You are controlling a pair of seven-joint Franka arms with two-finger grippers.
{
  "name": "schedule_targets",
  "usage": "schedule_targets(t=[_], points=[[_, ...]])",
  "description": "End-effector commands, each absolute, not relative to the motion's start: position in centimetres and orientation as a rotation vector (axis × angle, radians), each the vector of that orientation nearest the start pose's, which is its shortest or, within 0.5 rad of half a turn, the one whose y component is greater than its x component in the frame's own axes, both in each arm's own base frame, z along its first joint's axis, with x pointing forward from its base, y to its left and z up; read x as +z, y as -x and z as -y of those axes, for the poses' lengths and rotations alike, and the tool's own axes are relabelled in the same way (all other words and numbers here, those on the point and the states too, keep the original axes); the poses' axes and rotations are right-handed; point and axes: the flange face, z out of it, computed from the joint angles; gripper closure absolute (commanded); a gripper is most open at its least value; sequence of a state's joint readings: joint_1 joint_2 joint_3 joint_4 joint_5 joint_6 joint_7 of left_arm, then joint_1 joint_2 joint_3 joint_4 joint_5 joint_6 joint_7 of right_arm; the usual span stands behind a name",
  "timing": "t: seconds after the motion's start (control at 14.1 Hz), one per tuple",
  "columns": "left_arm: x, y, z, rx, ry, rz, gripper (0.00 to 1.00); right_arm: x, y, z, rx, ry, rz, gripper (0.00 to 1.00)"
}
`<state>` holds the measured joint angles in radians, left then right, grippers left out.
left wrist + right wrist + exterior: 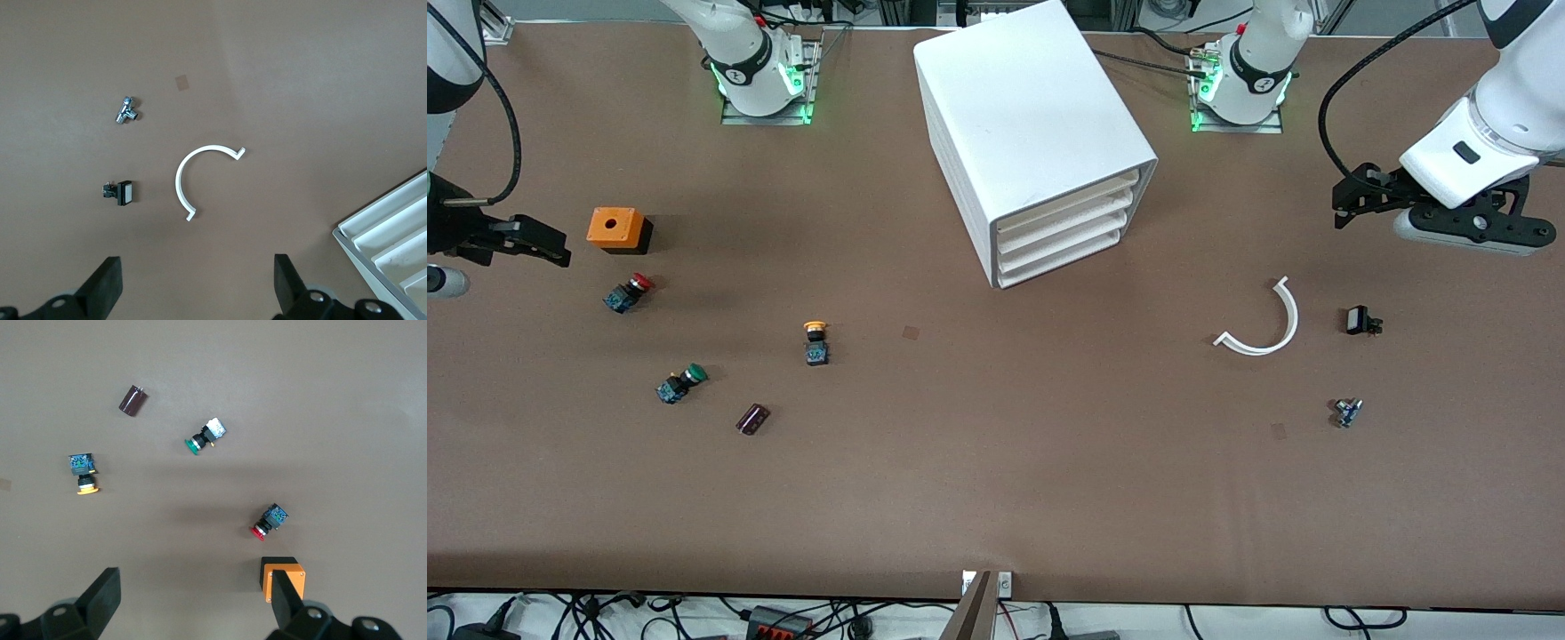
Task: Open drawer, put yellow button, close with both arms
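Observation:
The white cabinet (1032, 133) stands mid-table, and its uppermost drawer (1069, 206) is shut like the three below it. The yellow button (815, 342) lies on the table toward the right arm's end, nearer the front camera than the cabinet; it also shows in the right wrist view (83, 475). My right gripper (525, 242) is open and empty over the table beside the orange box (617, 229); its fingers spread wide in its wrist view (193, 600). My left gripper (1356, 200) is open and empty (198, 283) over the left arm's end, above a white arc (1263, 324).
A red button (628, 292), a green button (681, 383) and a dark cylinder (752, 419) lie near the yellow one. A small black part (1360, 321) and a metal fitting (1347, 412) lie by the arc. The cabinet's corner shows in the left wrist view (387, 230).

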<state>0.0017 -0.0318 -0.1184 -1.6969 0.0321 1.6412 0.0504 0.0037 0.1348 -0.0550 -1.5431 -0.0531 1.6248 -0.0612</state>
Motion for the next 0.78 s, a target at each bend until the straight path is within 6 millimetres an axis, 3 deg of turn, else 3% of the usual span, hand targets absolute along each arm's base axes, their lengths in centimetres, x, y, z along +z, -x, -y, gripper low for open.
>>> schedule_targets(t=[0.0,0.36,0.71], points=[[59.6,-54.3,6.2,0.040,3.108,-0.293,0.00,56.8,-58.9,3.6,0.090,3.165,0.010,0.00],[59.6,-54.3,6.2,0.040,3.108,-0.293,0.00,56.7,-58.9,3.8,0.092,3.165,-0.002,0.00],[59.5,-54.3,6.3,0.047,3.110,-0.286,0.00,53.6,-60.4,2.8,0.150,3.162,0.021,0.00]])
